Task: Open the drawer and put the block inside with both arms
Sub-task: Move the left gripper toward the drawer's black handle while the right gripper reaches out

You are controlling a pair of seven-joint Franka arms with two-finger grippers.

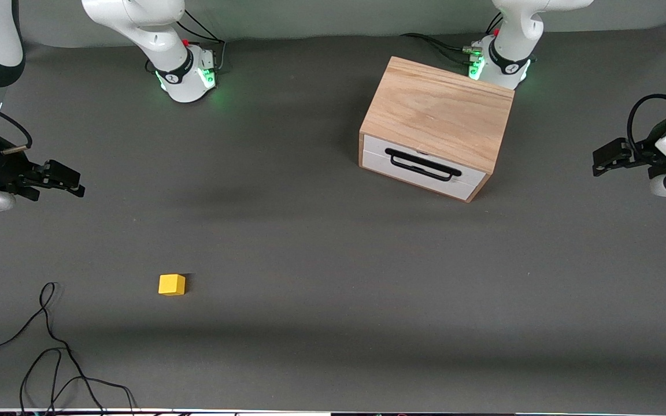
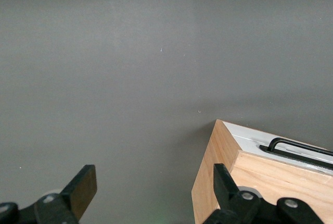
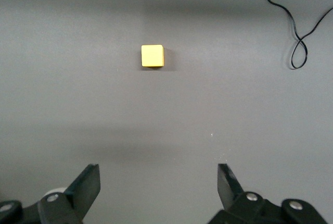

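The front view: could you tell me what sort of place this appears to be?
Probably a robotics lab bench: two arms bolted to a grey mat, left gripper and right gripper open, with only a test drawer, yellow block and loose cable.

Both arms [image 1: 136,23] cut off by the frame's edge

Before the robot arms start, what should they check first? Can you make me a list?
1. Drawer shut in its wooden box, handle unblocked: ok.
2. Yellow block free on the table, nothing touching it: ok.
3. Left end effector open, up in the air at the left arm's end of the table, holding nothing: ok.
4. Right end effector open, up in the air at the right arm's end, holding nothing: ok.
5. Black cable lies apart from the block: ok.
6. Whether the drawer slides easily: cannot tell.
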